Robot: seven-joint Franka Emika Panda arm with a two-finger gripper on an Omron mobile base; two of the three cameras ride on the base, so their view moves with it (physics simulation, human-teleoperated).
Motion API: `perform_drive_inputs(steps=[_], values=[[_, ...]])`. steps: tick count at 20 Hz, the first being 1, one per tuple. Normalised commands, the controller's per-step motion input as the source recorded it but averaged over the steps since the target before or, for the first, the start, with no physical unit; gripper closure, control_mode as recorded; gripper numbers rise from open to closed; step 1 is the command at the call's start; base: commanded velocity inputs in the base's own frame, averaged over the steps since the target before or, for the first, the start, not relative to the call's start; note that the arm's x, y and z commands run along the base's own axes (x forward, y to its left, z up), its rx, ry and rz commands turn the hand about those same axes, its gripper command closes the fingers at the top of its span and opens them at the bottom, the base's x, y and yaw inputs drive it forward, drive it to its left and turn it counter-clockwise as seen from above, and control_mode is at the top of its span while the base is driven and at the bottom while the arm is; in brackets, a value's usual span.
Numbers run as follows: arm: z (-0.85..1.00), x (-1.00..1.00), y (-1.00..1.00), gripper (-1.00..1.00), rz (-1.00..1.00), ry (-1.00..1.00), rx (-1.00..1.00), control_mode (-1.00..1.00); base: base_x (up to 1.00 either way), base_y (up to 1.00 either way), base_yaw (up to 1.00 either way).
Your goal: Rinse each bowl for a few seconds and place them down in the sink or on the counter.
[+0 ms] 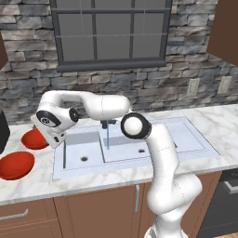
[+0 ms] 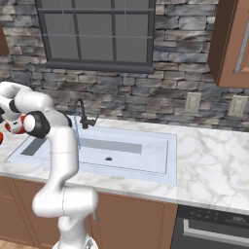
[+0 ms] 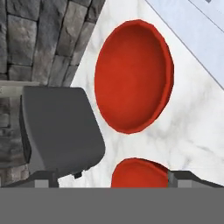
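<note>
1. Two red bowls are seen on the white marble bench (image 1: 116, 179), well to the nine o'clock side of the sink (image 1: 139, 144): the far bowl (image 1: 36, 138) lies just beside the sink's edge, and the near bowl (image 1: 16, 165) sits apart from it toward seven o'clock.
2. In the hand view the far bowl (image 3: 133, 76) is shown whole and upright, with the near bowl (image 3: 140, 173) cut off at six o'clock between the fingertips (image 3: 41, 177).
3. The gripper (image 3: 111, 179) is held wide above the bowls, and nothing is held in it.
4. The bowls are judged stiff, light and glossy, so a slippery surface is to be expected, more so once wet.
5. The thin rim is judged the best place to take hold, with one finger inside and one outside the wall; a pinch across the full width looks unworkable.
6. A dark grey boxy thing (image 3: 61, 129) stands on the bench at nine o'clock of the far bowl in the hand view; what it is cannot be made out.
7. In the left base view the far bowl is partly covered by the hand, and the faucet (image 1: 108, 125) is partly hidden behind the arm.
8. A thin pale streak under the faucet may be running water; this cannot be settled.
</note>
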Motion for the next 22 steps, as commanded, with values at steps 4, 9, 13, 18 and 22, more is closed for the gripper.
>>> perform_drive_inputs(steps=[4, 9, 13, 18, 22], values=[[0.63, -0.33, -0.37, -1.0, 0.16, -0.12, 0.05, -1.0, 0.0, 0.0, 0.0], [0.61, -0.26, -0.35, -1.0, 0.13, -0.09, 0.02, -1.0, 0.0, 0.0, 0.0], [0.45, -0.23, -0.06, -1.0, 0.05, -0.05, -0.07, -1.0, 0.0, 0.0, 0.0], [0.42, -0.17, -0.02, -1.0, 0.0, -0.01, -0.22, -1.0, 0.0, 0.0, 0.0], [0.37, -0.08, -0.14, -1.0, 0.0, 0.06, -0.25, -1.0, 0.0, 0.0, 0.0]])
